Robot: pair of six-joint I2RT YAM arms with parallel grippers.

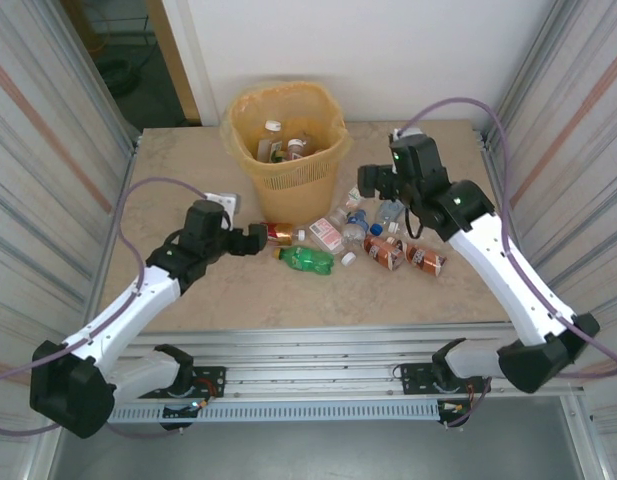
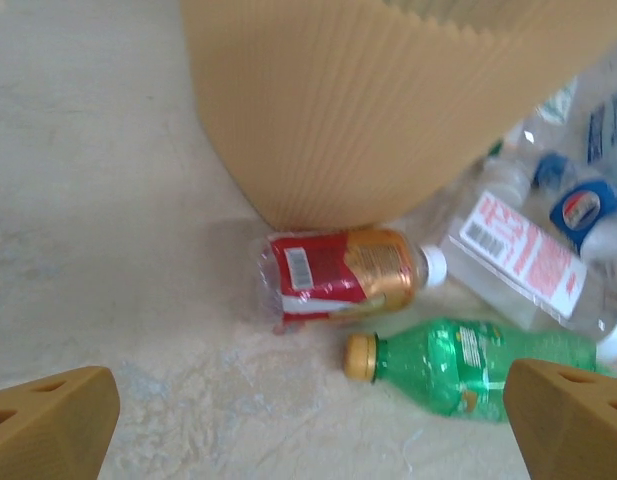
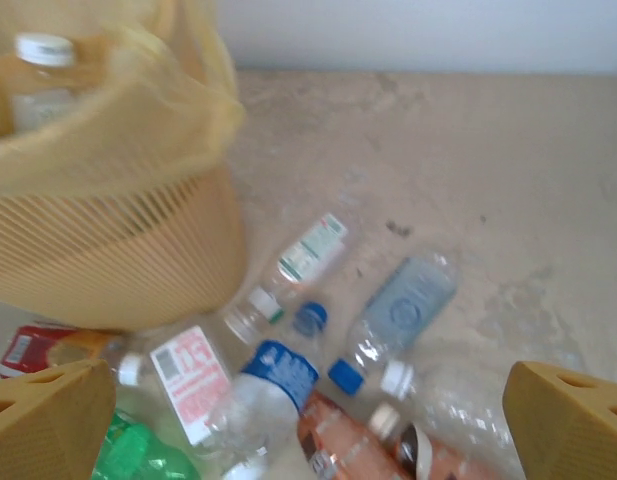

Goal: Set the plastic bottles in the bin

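1. Plastic bottles [image 1: 358, 226] lie in a loose group on the table [image 1: 188, 295], in front of the bin [image 1: 288, 178] and to its right side. Some more bottles are already inside the bin, one of them with a white cap [image 1: 273, 126] near the rim.
2. At the left end of the group, the red-label bottle [image 2: 333, 275] lies on its side close against the foot of the bin. I cannot tell if it touches the bin.
3. Just nearer to the arms lies the green bottle [image 2: 468, 368], also on its side, with its yellow cap [image 2: 360, 357] pointing to the left.
4. To the right of these two is the clear bottle with a red and white label [image 2: 523, 265]. After it come the blue-capped bottles [image 3: 278, 372] and a pale blue clear bottle [image 3: 403, 300]. Two brown-label bottles [image 1: 386, 252] close the group at the right end.
5. The bin stands at the far middle of the table, and its yellow liner [image 3: 158, 110] is folded over the rim.
6. The left gripper [image 2: 308, 400] is low over the table, left of the group, and points toward the red-label bottle. Its two fingers [image 2: 53, 420] stand wide apart, with nothing between them and no bottle touched.
7. The right gripper [image 3: 308, 410] hangs higher, above the right part of the group and beside the bin. Its fingers [image 3: 568, 420] are also spread wide, and it carries nothing.
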